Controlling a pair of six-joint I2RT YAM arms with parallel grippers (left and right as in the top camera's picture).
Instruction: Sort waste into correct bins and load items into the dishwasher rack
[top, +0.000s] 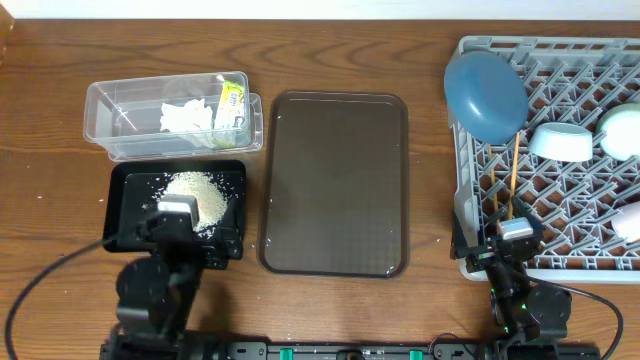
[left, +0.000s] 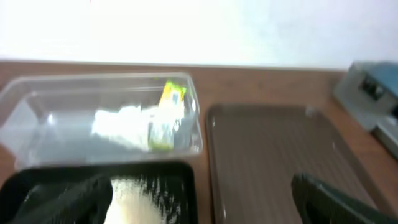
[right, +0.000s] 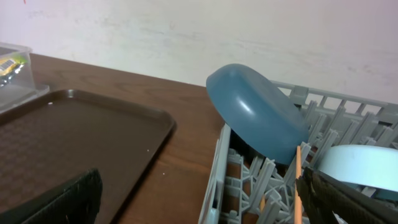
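Note:
The clear tub (top: 120, 105) holds crumpled tissue (top: 187, 117) and a green-and-yellow wrapper (top: 232, 100). In front of it, rice (top: 198, 190) lies heaped in the black tray (top: 118, 205). My left gripper (top: 178, 215) hovers open over that tray's near side, its jaws wide apart high above the rice (left: 137, 202). The grey rack (top: 462, 200) carries a dark blue bowl (top: 485, 95), a pale bowl (top: 560, 142), a mint bowl (top: 622, 130), a pink cup (top: 628, 220) and chopsticks (top: 513, 165). My right gripper (top: 515, 235) is open and empty at the rack's front left corner.
A large brown serving tray (top: 335, 180) lies between the bins and the rack. A few rice grains are scattered on the wooden table around the black tray. The table's far edge meets a white wall.

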